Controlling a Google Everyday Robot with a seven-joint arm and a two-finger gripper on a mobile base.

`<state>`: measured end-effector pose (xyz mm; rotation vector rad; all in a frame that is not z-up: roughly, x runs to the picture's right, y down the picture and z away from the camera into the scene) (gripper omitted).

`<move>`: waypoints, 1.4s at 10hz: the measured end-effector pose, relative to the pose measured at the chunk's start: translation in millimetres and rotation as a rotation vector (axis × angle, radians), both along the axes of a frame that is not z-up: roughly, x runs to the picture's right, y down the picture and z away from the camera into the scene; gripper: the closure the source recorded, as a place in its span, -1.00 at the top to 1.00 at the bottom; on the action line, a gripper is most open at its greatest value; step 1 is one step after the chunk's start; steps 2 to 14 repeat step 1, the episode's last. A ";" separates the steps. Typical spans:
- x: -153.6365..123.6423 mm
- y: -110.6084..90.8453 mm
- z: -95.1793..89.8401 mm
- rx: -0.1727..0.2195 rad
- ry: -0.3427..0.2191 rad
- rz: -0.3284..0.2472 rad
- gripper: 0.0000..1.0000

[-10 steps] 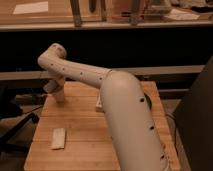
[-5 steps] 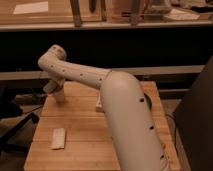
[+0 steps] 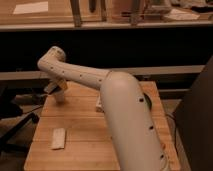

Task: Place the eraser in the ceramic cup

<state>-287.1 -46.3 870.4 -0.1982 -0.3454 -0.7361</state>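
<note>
One hand hangs above the ceramic cup; its grip cannot be told.

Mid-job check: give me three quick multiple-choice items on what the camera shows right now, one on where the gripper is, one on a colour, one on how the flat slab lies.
1. Where is the gripper?
A. over the far-left part of the wooden table
B. at the near-right corner
C. on the back counter

2. What colour is the robot arm?
A. black
B. pale whitish
C. blue

3. How does the flat pale slab lie?
A. standing on end
B. held by the gripper
C. flat on the table, apart from the gripper

Answers: 1 A, the arm reaches left and ends there. 2 B, its shell is pale throughout. 3 C, it lies flat near the front-left, apart from the gripper.
</note>
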 end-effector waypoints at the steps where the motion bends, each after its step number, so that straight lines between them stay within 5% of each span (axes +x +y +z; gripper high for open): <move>1: -0.6 1.0 0.9 0.001 -0.001 0.001 0.60; 14: -0.6 1.0 0.9 0.001 -0.001 0.001 0.60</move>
